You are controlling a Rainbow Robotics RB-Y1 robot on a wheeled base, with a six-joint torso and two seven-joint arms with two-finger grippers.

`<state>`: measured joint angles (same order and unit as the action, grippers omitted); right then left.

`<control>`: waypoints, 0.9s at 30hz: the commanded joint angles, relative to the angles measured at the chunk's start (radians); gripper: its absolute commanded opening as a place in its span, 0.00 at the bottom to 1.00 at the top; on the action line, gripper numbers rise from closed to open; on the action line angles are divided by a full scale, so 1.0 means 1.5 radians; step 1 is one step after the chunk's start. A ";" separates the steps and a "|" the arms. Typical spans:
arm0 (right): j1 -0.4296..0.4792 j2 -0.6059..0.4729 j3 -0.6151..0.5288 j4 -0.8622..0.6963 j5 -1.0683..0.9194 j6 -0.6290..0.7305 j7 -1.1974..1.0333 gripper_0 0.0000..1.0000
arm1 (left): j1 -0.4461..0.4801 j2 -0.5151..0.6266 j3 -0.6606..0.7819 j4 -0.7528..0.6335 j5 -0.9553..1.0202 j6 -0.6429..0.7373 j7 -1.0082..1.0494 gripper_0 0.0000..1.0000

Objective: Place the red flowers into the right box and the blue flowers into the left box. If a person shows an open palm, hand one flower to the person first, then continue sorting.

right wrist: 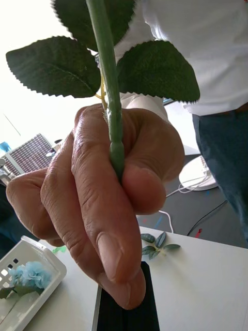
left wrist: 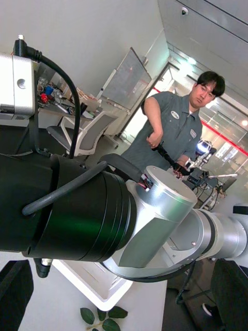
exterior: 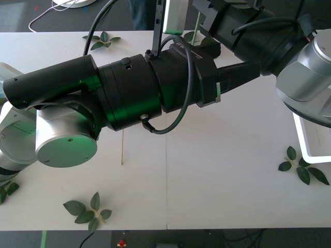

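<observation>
Flower stem point(right wrist: 112, 103) was gripped by a person's hand point(right wrist: 98, 201), apparently receiving the handover; right gripper point(right wrist: 124, 310) below it, fingers shut.

An office-like robotics lab is showing here: a whiteboard point(left wrist: 126, 77) is leaning beside glass partitions, an office chair point(left wrist: 85, 135) is standing at a cluttered desk point(left wrist: 54, 103), cables point(exterior: 49, 13) are trailing across the grey floor beyond the white surface point(exterior: 232, 170).

Grey walls, office chair point(left wrist: 85, 135), dark floor point(exterior: 31, 10), ceiling lights.
</observation>
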<state>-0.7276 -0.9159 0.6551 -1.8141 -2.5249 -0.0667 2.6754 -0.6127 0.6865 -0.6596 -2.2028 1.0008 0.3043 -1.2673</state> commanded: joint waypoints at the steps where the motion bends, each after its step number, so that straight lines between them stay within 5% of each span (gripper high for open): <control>1: -0.028 0.013 0.001 -0.002 0.005 -0.004 0.020 0.00 | -0.028 0.016 -0.003 -0.012 0.002 -0.009 0.039 1.00; 6: -0.028 0.013 0.000 -0.001 0.007 -0.005 0.020 0.01 | -0.028 0.016 -0.003 -0.012 0.002 -0.009 0.039 1.00; 8: -0.029 0.013 0.001 -0.001 0.004 -0.004 0.020 0.15 | -0.028 0.016 -0.003 -0.012 0.002 -0.009 0.039 1.00; 14: -0.029 0.013 0.000 -0.001 0.008 -0.006 0.020 0.16 | -0.028 0.016 -0.003 -0.012 0.002 -0.009 0.039 1.00; 16: -0.029 0.013 0.000 -0.001 0.008 -0.006 0.020 0.25 | -0.028 0.016 -0.003 -0.012 0.002 -0.009 0.039 1.00; 18: -0.029 0.013 0.000 -0.001 0.008 -0.006 0.020 0.63 | -0.028 0.016 -0.003 -0.012 0.002 -0.009 0.039 1.00; 21: -0.029 0.013 0.000 -0.001 0.008 -0.006 0.020 0.91 | -0.028 0.016 -0.003 -0.012 0.002 -0.009 0.039 1.00; 23: -0.029 0.013 0.000 -0.001 0.008 -0.006 0.020 1.00 | -0.028 0.016 -0.003 -0.012 0.002 -0.009 0.039 1.00; 27: -0.029 0.013 0.000 -0.001 0.008 -0.006 0.020 1.00 | -0.028 0.016 -0.003 -0.012 0.002 -0.009 0.039 1.00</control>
<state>-0.7277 -0.9146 0.6551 -1.8106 -2.5232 -0.0678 2.6754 -0.6127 0.6865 -0.6596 -2.2028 1.0008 0.3043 -1.2671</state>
